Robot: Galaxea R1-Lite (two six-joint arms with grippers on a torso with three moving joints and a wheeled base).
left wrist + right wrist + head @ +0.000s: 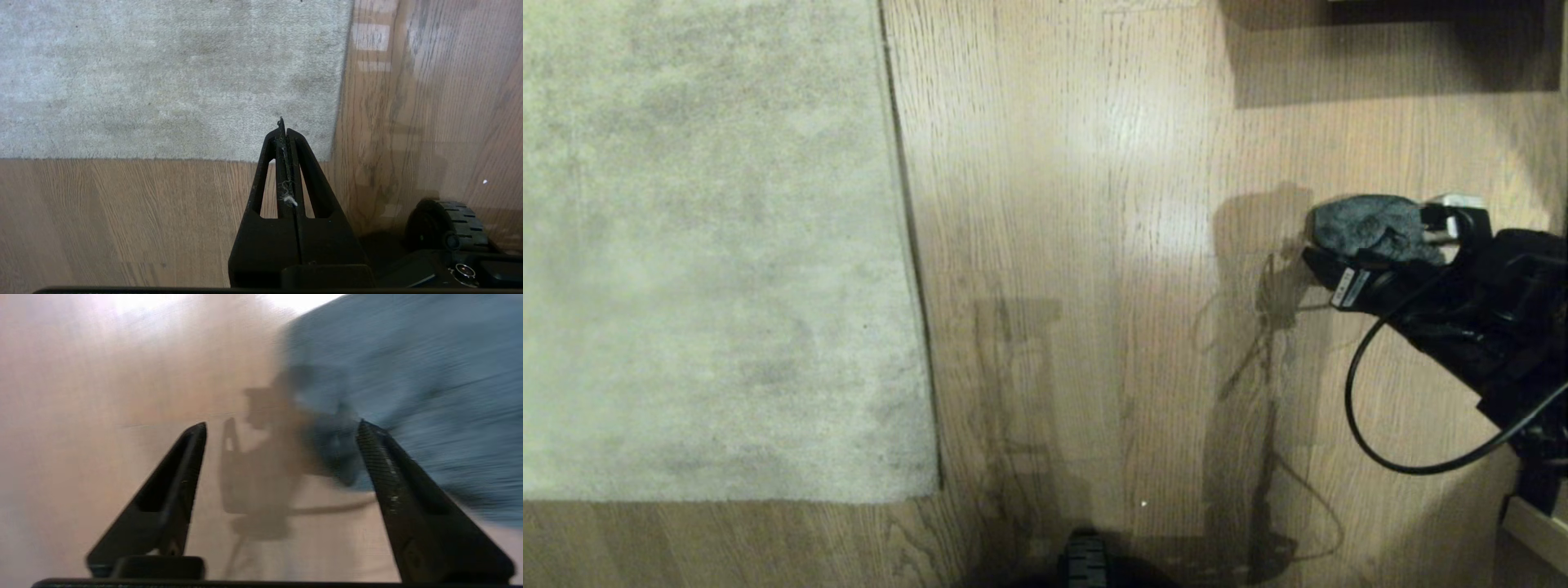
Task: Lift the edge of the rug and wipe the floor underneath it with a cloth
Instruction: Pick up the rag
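The pale grey-beige rug (711, 245) lies flat on the light wood floor (1094, 245) at the left, its dark-trimmed edge running up the picture. At the right my right gripper (1327, 235) reaches in low, jaws open. The dark grey-teal cloth (1372, 224) sits bunched at its far finger. In the right wrist view the gripper (282, 424) stands wide open over bare floor, and the cloth (408, 375) spreads beside and beyond one finger, not pinched. My left gripper (284, 130) is shut and empty, hanging over the near corner of the rug (163, 73).
Dark furniture and its shadow fill the far right corner (1388, 49). A black cable (1364, 425) loops from the right arm. The base's wheel (1086, 563) shows at the near edge, and a pale wooden edge (1535, 531) at the near right.
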